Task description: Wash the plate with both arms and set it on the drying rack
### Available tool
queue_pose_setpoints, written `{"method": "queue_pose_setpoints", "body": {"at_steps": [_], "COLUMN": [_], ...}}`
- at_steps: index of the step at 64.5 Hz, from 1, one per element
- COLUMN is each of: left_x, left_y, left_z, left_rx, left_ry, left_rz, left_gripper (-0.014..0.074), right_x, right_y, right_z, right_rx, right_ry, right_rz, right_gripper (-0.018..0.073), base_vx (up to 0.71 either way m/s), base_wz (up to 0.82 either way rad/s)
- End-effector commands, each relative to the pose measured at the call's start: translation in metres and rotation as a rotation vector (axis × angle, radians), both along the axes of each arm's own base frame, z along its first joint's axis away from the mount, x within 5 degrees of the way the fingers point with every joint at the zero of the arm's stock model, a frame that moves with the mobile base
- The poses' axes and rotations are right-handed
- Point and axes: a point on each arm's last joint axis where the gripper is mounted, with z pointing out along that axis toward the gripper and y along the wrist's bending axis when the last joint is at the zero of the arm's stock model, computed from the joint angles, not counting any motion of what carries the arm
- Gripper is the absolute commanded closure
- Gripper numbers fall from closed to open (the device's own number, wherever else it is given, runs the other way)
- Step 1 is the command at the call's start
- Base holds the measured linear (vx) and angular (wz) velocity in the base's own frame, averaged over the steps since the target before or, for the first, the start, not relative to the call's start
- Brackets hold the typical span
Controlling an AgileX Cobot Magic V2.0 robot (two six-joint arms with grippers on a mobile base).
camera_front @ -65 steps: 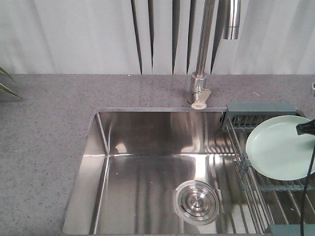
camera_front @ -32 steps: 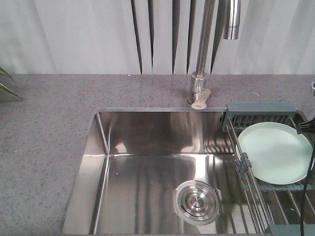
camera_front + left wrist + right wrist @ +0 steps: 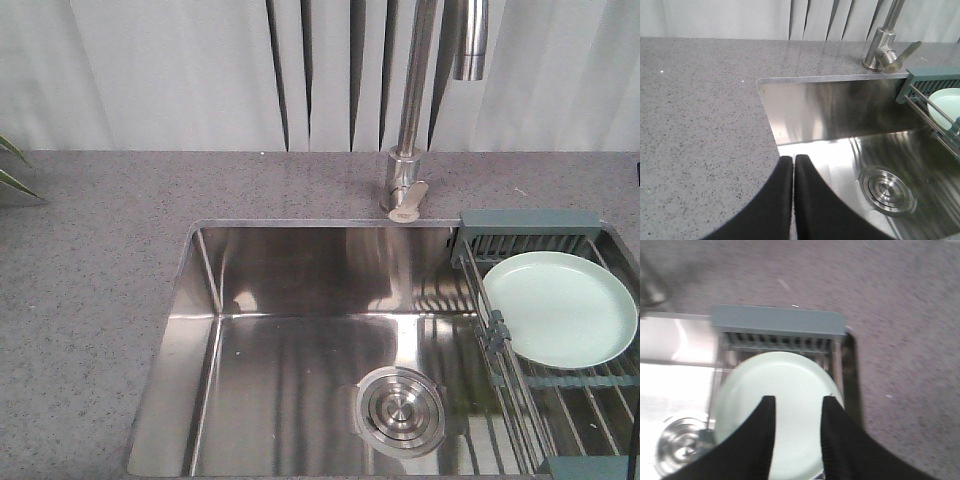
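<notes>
Gaping right jaws [image 3: 796,412] above plate [image 3: 785,390]

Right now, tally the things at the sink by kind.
Plate: 1
Rack: 1
Tap: 1
Drain: 1
Claws: 2, left shut, right open
Total: 6

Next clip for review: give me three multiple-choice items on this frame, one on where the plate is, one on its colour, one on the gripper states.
1. Where is the plate?
A. in the sink basin
B. on the drying rack
C. on the counter

2. What colour is the plate?
A. pale mint green
B. red
C. black

3. How do the grippers stand?
A. both open
B. left gripper shut, right gripper open
C. both gripping the plate

Answers: 1 B, it lies on the rack wires. 2 A, seen in all three views. 3 B, left fingers meet; right fingers stand apart above the plate.
</notes>
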Motion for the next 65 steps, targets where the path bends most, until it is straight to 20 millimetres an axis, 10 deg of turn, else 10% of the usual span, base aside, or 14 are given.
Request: {"method": "queue_pose_setpoints", "body": {"at_steps": [1,13,29,52,65], "left_x": [0.002,0.002,0.002,0.018,0.092], "left_y": [0.002,0.002,0.001,-0.002,-0.022], "left_z": [0.013,0.013,0.013,0.06,0.11], "left_rx": [-0.041,-0.041,-0.042,-0.169,-0.299], "left_ry": [-0.062,-0.062,-0.062,-0.182,-0.089], "left_rz": [0.032,0.032,0.031,0.025,-0.154], "left_gripper": [0.0603,0.0603,0.0603,0.0603,0.0603], "right_x": [-0.035,-0.104,-0.178,-0.199,-0.199], "right_y": [0.027,0.063,0.082,0.078,0.077], "right_z": [0.035,0.036,-0.02,-0.09,-0.089], "right_rx": [0.064,0.134,0.081,0.058,0.051], "right_ry": [-0.155,-0.35,-0.459,-0.469,-0.48], "right_rz": [0.186,0.368,0.366,0.237,0.224], "right_gripper": [0.0546,0.0567,0.0564,0.0564,0.0564], "base_vx": [0.0,0.0,0.0,0.0,0.0], "base_wz": [0.0,0.0,0.0,0.0,0.0]}}
